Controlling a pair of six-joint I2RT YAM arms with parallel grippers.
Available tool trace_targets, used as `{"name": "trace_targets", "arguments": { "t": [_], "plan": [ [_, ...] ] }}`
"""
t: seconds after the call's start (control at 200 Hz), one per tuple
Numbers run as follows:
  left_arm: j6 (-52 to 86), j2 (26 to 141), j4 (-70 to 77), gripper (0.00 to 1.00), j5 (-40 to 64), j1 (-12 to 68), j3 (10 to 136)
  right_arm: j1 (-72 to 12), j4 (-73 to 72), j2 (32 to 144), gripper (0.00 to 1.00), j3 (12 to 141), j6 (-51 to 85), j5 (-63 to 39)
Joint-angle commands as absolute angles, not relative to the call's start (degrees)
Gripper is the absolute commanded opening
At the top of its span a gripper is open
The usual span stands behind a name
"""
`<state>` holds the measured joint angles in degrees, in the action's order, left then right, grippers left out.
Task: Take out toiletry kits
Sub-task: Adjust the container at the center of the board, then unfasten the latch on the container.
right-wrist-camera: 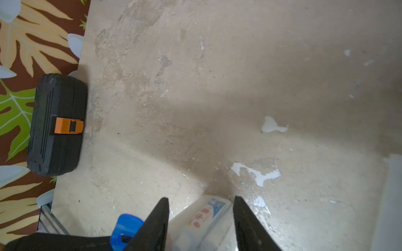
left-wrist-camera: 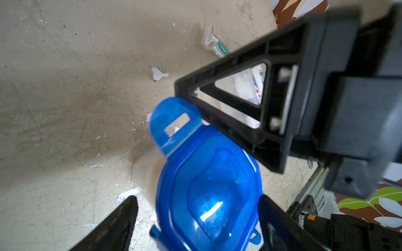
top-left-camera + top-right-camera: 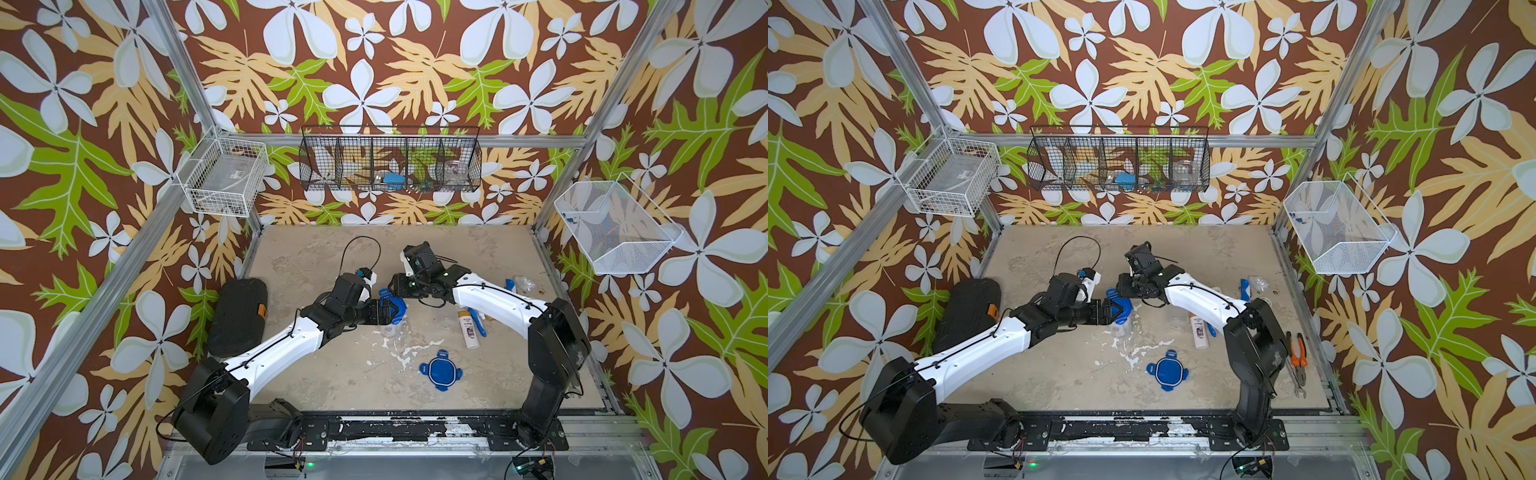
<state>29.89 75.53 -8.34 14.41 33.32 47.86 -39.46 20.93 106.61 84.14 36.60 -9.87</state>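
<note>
Near the middle of the tabletop (image 3: 332, 374) there is a clear jar (image 3: 390, 329) with its blue lid (image 2: 217, 165) on top. Inside it, a toiletry kit (image 1: 207, 214) shows white and blue through the wall. The left gripper (image 2: 196, 201) is wide open around the lid. The right gripper (image 1: 201, 198) is next to the lid; I cannot tell if its fingers grip the jar. More toiletries (image 3: 471, 330) lie near the right edge.

Black case (image 3: 237, 318): one. Wire baskets: three, white grid basket (image 3: 224, 199) above the case, black basket (image 3: 332, 166) and white mesh basket (image 3: 623, 249) farther right. Blue four-tabbed lids on the table (image 3: 332, 374): two, fitted lid (image 2: 206, 191) and loose lid (image 3: 440, 372), both right of the case. White bottle (image 3: 470, 332): one, right of the case.
</note>
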Motion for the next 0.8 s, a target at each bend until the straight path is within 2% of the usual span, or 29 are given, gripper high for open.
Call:
{"name": "trace_targets", "arguments": {
  "t": [0.0,0.145,0.29,0.415,0.535,0.796],
  "plan": [
    [29.1,76.1,-8.5,0.88,12.9,33.3,48.5,-39.7,25.3,109.1,0.51,88.3,33.3,-9.7],
    [29.1,76.0,-8.3,0.87,12.7,33.3,48.4,-38.6,24.0,106.4,0.5,87.5,35.0,-6.0],
    [29.1,75.5,-8.1,0.86,12.9,33.2,47.6,-36.4,12.1,97.2,0.51,76.6,41.1,-6.5],
    [29.4,73.9,-7.3,0.86,13.3,32.9,46.5,-33.6,-7.3,89.8,0.52,62.1,51.0,-16.5],
    [29.3,73.7,-7.3,0.84,14.2,32.0,46.1,-32.2,-26.7,89.4,0.53,51.9,63.1,-27.7],
    [28.3,73.7,-7.8,0.82,14.0,31.6,44.7,-32.5,-46.0,93.8,0.5,43.5,76.2,-31.8]
  ]
}}
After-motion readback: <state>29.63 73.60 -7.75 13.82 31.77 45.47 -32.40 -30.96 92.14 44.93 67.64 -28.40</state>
